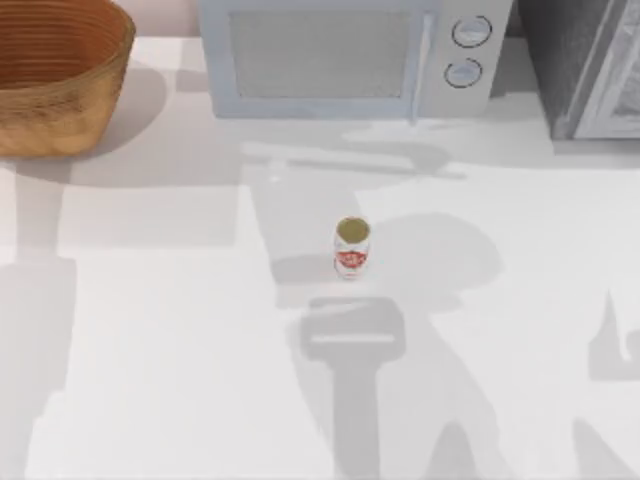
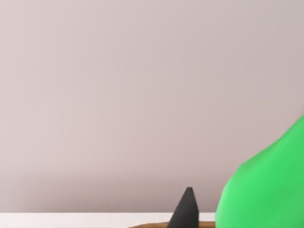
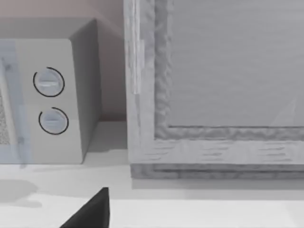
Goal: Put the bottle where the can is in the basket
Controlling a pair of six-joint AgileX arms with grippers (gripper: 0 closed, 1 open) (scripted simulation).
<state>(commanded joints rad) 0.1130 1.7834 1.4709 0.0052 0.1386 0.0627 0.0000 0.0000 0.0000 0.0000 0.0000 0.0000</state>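
The can, white with a red label and a dull gold top, stands upright on the table near its middle, outside the basket. The woven wicker basket sits at the table's back left corner. In the left wrist view a bright green bottle shows close up, partly cut off, beside a dark fingertip of my left gripper, which is shut on it. A thin brown strip of the basket's rim lies just below them. My right gripper faces the appliances at the back right.
A pale microwave with two round knobs stands along the back edge. A grey cabinet-like appliance stands to its right. Arm shadows fall across the white table around the can.
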